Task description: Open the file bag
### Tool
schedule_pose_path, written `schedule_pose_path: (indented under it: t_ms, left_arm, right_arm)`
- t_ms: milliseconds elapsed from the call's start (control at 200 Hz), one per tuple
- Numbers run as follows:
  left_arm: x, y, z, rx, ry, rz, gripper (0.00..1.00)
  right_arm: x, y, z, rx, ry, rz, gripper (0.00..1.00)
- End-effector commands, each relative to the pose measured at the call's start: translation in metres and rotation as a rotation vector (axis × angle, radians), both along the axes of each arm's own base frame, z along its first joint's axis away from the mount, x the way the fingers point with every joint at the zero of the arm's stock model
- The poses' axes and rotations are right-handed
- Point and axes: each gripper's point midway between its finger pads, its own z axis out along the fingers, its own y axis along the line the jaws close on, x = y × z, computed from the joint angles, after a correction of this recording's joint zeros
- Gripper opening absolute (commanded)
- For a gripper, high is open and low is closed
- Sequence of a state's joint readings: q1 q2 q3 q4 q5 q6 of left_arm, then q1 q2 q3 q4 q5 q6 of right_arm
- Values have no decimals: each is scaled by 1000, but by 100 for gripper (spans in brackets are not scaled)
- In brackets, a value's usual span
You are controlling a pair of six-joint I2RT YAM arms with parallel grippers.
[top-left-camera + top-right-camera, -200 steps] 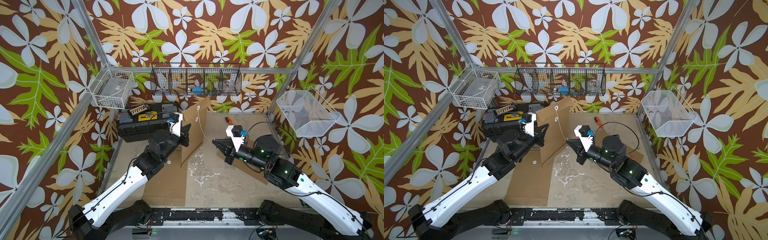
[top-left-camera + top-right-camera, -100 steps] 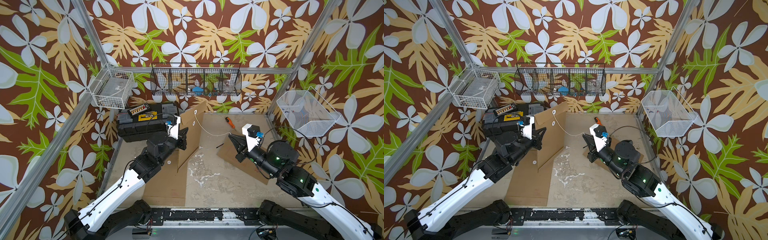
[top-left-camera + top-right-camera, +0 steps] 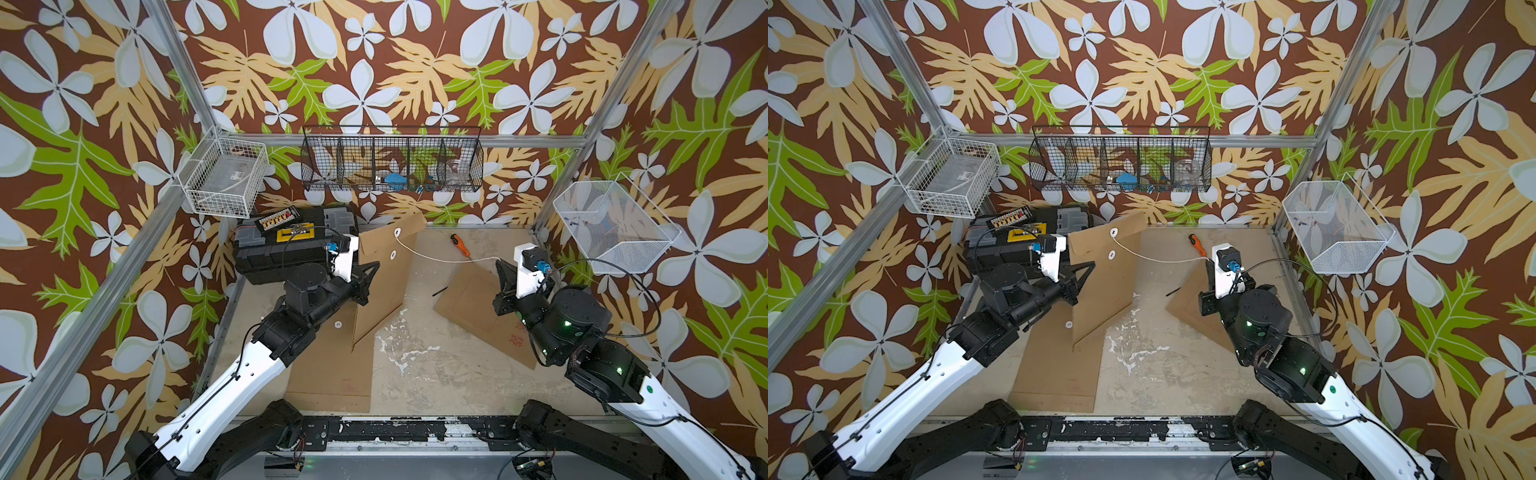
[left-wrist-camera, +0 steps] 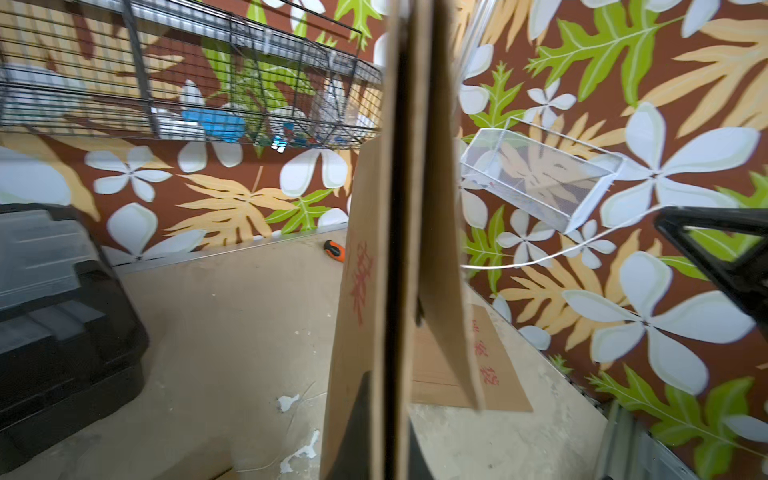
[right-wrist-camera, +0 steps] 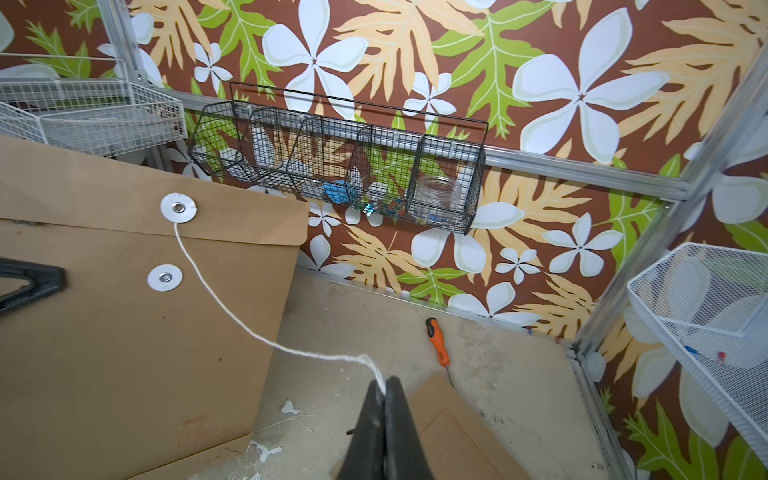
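Kid: String [image 5: 232, 316] coming off yet? And where is the file bag [image 3: 380, 286] sitting?

Helper: It is standing upright between the two arms, over the table [image 3: 415, 374]. The left gripper [image 3: 372, 268] is squeezing its side edge, jaws tight together on the paper, and holding it up.

Kid: What is the right gripper [image 5: 384, 386] doing?

Helper: It is pinching the far end of the white string, jaws pressed together on it. It is holding that end out to the side, well apart from the bag. The string is hanging in a soft curve from the top button [image 5: 178, 208].

Kid: Is it going round the bottom button [image 5: 165, 277]?

Helper: No, it is not touching that one (so the unwinding part is looking done to me).

Kid: So the bag is open?

Helper: Not yet. The flap [image 5: 83, 195] is lying folded down over the mouth. I am guessing that lifting it is the part left to do. The two other file bags [image 3: 332, 365] are lying flat on the table, and no gripper is touching them.
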State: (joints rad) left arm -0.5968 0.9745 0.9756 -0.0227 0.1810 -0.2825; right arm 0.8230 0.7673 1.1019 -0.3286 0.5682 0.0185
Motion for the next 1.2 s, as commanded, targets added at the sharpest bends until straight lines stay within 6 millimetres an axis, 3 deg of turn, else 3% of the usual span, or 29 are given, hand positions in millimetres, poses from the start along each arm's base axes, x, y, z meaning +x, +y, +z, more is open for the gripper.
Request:
schedule_pose_path:
  t_ms: [0,471,826,946,1196]
  left_arm:
    - [-16,-12,15,-47,-34,-120,0]
    - [-30,5,10,-33,-30,-101,0]
    - [-41,15,7,-21,-34,-90,0]
    - [-46,10,0,0,-19,-134,0]
    - [-65,-5,-12,36,1,-283,0]
  right_arm:
    - [3,-14,2,0,-3,-87,0]
    - [16,-34,-3,4,40,-190,0]
    - [28,-33,-10,-13,76,-192,0]
    - [28,-26,-2,-7,61,-151,0]
    - [32,-10,38,-24,-31,-78,0]
